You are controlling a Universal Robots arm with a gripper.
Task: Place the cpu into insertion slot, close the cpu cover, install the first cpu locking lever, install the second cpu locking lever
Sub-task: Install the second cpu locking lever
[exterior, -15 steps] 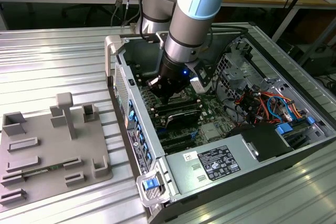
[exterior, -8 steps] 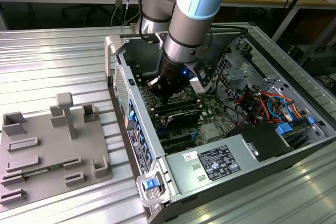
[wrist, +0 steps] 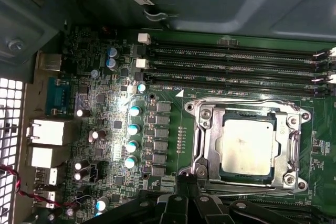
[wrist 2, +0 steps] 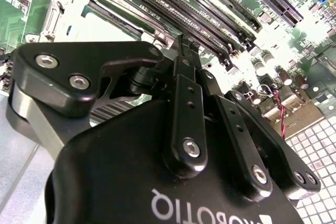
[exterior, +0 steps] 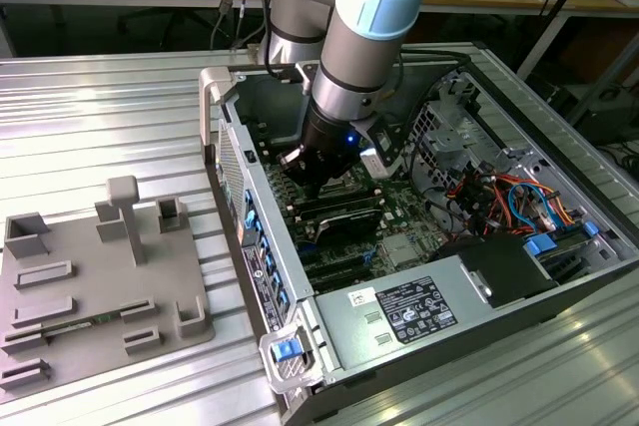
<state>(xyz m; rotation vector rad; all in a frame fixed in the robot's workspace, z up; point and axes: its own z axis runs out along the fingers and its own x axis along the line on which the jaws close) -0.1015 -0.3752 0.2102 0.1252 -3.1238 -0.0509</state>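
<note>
In the first wrist view the cpu (wrist: 247,148) lies flat in the insertion slot (wrist: 306,145), its silvery face up. The silver cpu cover (wrist: 210,142) lies down around it as a frame. A thin metal lever (wrist: 247,104) runs along the socket edge beside the memory slots. My gripper (wrist: 184,181) is shut, its black fingertips (wrist: 178,182) together just off the socket's corner, nothing visible between them. The second wrist view shows the gripper (wrist 2: 182,43) pointing down at the board next to the socket. In the exterior view the gripper (exterior: 319,185) reaches into the open computer case (exterior: 230,147).
Long black memory slots (wrist: 236,61) run beside the socket. Capacitors (wrist: 134,129) and rear ports (wrist: 47,129) sit on its other side. Case walls surround the board. A power supply (exterior: 409,311) and cables (exterior: 509,197) fill the exterior view's right. A grey fixture tray (exterior: 100,286) lies outside the case.
</note>
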